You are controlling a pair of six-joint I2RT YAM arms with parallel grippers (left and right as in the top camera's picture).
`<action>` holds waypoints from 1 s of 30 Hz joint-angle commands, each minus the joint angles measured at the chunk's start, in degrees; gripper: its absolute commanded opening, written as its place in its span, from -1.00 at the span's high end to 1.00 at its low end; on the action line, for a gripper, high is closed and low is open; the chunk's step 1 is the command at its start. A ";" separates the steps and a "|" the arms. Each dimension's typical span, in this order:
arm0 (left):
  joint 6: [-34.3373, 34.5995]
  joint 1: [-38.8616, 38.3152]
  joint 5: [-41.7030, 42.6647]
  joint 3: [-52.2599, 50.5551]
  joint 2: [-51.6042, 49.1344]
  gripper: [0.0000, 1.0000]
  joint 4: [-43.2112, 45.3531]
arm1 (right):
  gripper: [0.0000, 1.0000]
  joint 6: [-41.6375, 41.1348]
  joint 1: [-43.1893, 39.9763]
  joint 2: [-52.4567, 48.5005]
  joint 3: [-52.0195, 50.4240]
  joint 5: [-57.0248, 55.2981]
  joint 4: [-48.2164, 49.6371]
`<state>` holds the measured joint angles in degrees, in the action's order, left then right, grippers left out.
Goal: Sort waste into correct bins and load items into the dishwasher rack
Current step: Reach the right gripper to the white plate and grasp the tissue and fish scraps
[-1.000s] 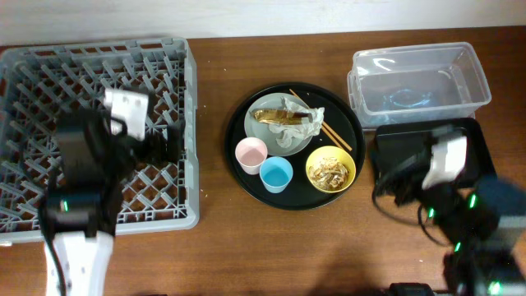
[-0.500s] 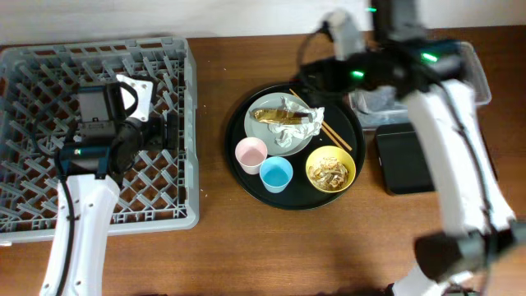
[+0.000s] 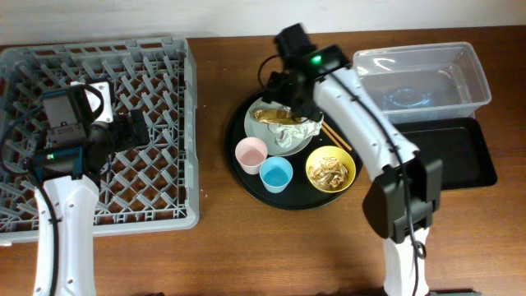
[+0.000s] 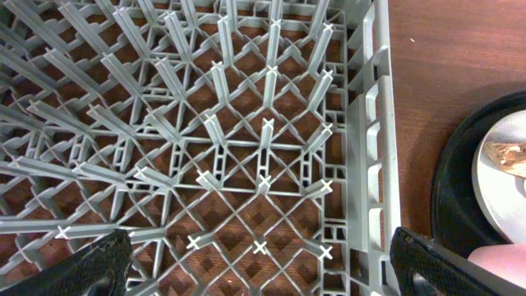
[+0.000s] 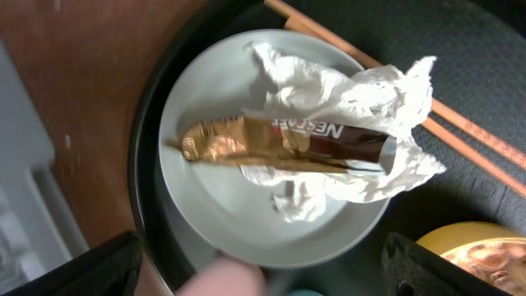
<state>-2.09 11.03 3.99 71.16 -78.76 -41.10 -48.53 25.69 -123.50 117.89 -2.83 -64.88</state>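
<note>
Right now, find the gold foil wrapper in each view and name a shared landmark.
Overhead: gold foil wrapper on the napkin, upper round tray.
Left wrist: perhaps just a brownish tip at the right edge.
Right wrist: centre, across the napkin.
Shared landmark: the pale grey plate under it.
</note>
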 commanded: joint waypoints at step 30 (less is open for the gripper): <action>0.81 0.13 -0.39 0.90 0.00 -0.99 -3.13 | 0.92 -6.80 1.44 -16.72 0.39 -9.55 3.19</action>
<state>-2.07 11.03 4.01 71.16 -78.76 -44.18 -60.62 26.98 -139.46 118.19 -13.04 -61.43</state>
